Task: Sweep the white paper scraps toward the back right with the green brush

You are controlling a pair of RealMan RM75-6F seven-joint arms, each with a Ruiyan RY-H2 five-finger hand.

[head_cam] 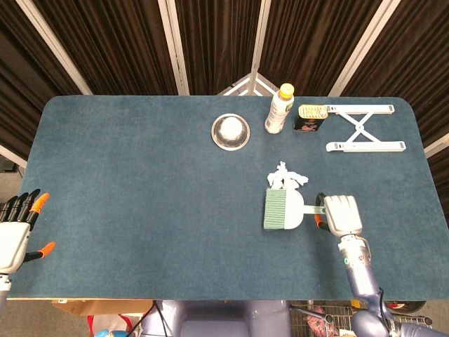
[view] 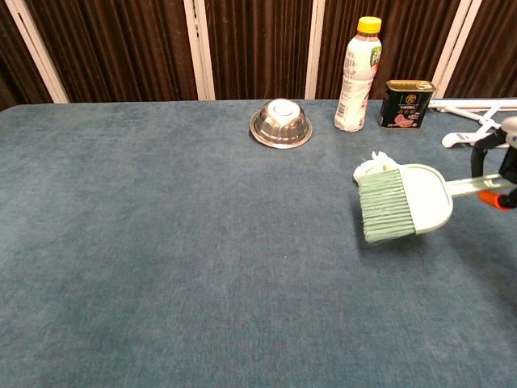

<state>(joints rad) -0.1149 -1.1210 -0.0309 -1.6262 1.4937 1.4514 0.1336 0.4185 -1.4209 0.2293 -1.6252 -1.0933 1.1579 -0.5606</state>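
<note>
In the head view, the right hand holds the handle of the green brush, its fingers wrapped around it at the right near part of the blue worktop. The brush is held above the surface with its bristles pointing left, and its far edge hovers over the near side of the white paper scraps, which show just beyond it. Farther back stand a steel bowl, upside down with nothing to see inside it, a yellow-capped bottle, a dark tin and a white folding stand at the far right. The left hand hovers at the near left edge, holding nothing, its orange-tipped fingers spread.

In the chest view, the green brush covers most of the white paper scraps, of which only a small part shows at its far left corner. The right hand appears at the right edge, dark fingers closed around the handle. The steel bowl sits mouth down on the worktop; the bottle, capped, shows pale contents, and the tin stands closed beside it. The stand is partly cut off at the right.
</note>
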